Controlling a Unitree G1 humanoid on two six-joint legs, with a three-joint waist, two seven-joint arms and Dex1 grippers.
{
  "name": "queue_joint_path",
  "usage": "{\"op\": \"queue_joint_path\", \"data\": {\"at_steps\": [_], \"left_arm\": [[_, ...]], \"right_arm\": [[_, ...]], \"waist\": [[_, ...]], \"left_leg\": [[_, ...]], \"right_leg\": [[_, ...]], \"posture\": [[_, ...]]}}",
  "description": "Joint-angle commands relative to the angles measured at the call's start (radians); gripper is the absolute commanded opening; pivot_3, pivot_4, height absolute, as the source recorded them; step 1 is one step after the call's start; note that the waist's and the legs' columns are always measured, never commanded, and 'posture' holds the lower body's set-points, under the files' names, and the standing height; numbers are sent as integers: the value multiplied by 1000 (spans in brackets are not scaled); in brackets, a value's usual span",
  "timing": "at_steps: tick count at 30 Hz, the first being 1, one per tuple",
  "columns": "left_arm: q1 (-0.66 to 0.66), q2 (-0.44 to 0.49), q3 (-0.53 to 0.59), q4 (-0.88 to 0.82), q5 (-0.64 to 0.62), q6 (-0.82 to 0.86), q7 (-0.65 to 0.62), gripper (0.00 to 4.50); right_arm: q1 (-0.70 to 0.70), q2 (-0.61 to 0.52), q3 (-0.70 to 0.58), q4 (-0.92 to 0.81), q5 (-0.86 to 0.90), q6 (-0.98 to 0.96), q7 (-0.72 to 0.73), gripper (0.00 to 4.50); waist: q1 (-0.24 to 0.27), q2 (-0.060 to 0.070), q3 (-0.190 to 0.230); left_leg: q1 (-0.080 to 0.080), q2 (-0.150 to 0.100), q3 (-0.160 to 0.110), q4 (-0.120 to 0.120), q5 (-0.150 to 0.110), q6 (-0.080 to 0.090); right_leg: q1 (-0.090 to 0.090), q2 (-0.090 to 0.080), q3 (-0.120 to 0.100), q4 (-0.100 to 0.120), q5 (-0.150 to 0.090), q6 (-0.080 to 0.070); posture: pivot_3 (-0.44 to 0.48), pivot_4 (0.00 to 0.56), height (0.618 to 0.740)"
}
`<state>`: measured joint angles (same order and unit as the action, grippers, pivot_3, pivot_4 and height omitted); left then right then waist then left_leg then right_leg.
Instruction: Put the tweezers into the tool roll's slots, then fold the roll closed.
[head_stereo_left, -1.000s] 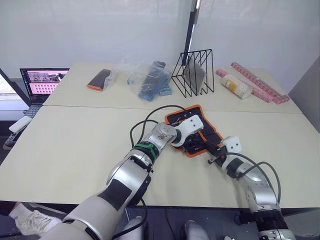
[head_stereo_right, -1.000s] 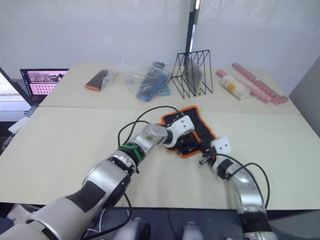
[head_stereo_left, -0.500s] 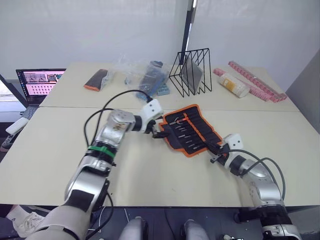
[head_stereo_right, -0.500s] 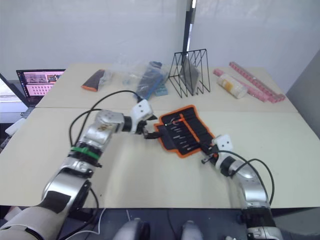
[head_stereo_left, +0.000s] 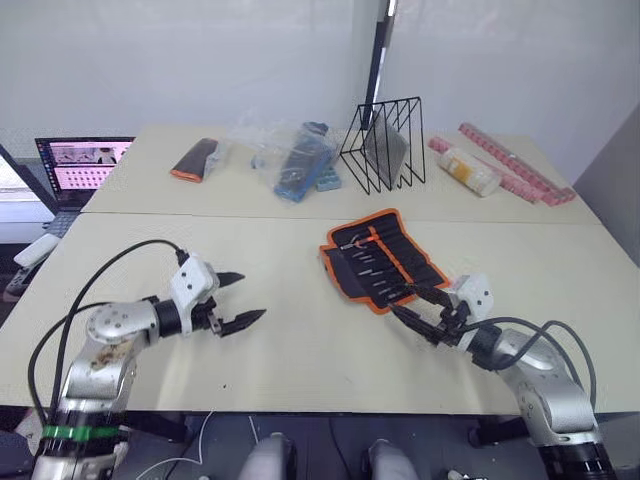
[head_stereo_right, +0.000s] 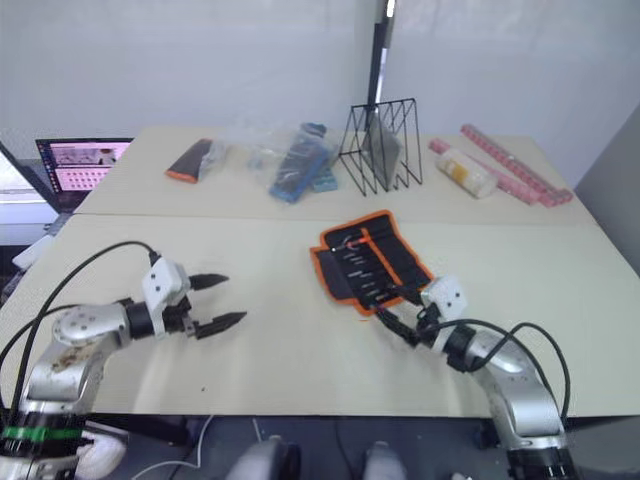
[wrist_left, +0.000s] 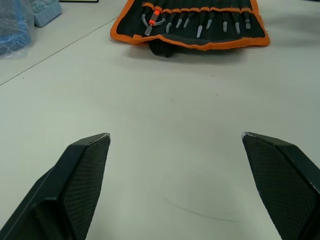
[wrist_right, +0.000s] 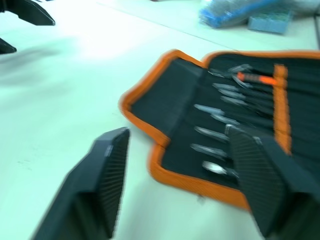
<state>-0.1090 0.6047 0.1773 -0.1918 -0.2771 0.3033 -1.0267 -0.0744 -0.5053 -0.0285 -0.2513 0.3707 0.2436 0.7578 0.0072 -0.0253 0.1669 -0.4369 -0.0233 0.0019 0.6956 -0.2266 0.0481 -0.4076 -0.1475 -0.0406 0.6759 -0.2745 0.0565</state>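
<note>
The tool roll (head_stereo_left: 385, 262) lies unrolled on the table right of centre, black with orange trim. Several tweezers (wrist_right: 215, 120) sit in its row of slots (wrist_left: 200, 22), tips showing, beside an orange-handled tool (wrist_left: 156, 11). My right gripper (head_stereo_left: 408, 302) stands open at the roll's near corner, one finger (wrist_right: 107, 175) over bare table and the other (wrist_right: 260, 170) over the roll's edge, holding nothing. My left gripper (head_stereo_left: 250, 296) is open and empty over bare table, well to the left of the roll, pointing toward it.
At the back of the table stand a black wire rack (head_stereo_left: 385, 145), clear bags with blue items (head_stereo_left: 300, 160), a small black-and-orange pouch (head_stereo_left: 197, 158), a white bottle (head_stereo_left: 470, 170) and a pink strip (head_stereo_left: 520, 168). A laptop (head_stereo_left: 85, 162) sits at the far left.
My left arm has drawn back from the roll to the near left of the table, its gripper now wide open. The right gripper has gone from shut to open at the roll's near corner.
</note>
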Motion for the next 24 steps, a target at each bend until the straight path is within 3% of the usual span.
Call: {"op": "queue_joint_path", "data": {"at_steps": [1,8,13,14,24], "left_arm": [[100,-18,44,-126,-63,33,62,4500],[253,-19,65,-254,-137,115,135,4500],[281,-3,64,-296,-142,128,175,4500],[283,-3,63,-301,-140,127,184,4500],[274,21,34,-299,-111,82,206,4500]], "right_arm": [[-9,6,71,-84,-99,-10,-59,4487],[-131,39,273,-10,-345,-38,-133,4487],[-209,87,321,84,-427,-22,-183,4487],[-220,93,326,99,-440,-26,-191,3955],[-276,129,321,159,-494,-28,-229,560]], "waist": [[3,0,0],[5,0,0],[6,0,0],[5,0,0],[4,0,0]], "left_leg": [[0,0,0,0,0,0],[0,1,1,0,1,-1],[0,0,1,0,1,-1],[0,0,1,0,1,-1],[0,-1,1,0,1,-1]], "right_leg": [[-1,0,0,-1,0,0],[-3,1,-1,-3,0,0],[-3,2,-1,-3,0,0],[-4,2,-1,-2,0,0],[-7,2,0,3,0,-1]], "posture": [[0,150,685],[0,150,685],[0,150,685],[0,150,685],[0,150,685]]}}
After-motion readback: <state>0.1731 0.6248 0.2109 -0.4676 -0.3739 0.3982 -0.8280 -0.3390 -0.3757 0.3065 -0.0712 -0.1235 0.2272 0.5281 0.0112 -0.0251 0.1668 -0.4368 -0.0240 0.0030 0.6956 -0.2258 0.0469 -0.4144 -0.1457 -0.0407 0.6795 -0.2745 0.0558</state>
